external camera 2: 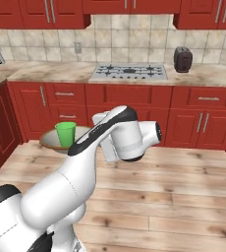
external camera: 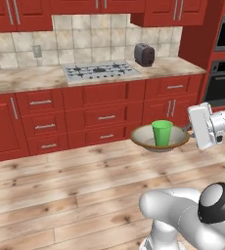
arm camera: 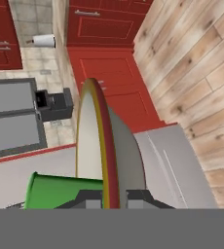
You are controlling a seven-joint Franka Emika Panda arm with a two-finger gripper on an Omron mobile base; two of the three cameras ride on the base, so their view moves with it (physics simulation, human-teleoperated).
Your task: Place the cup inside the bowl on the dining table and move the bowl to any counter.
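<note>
Item: bowl (external camera: pixel 159 138) carrying green cup (external camera: pixel 162 132), held aloft.
I see my gripper (arm camera: pixel 111 197) clamped on the bowl's rim; cup upright inside, above the wood floor (external camera: pixel 75 180), before the counter (external camera: pixel 21 78) drawers.

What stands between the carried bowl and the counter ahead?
Nothing visible does. The bowl, with the cup inside, hangs at the gripper over open floor; bare counter lies left of the cooktop.
</note>
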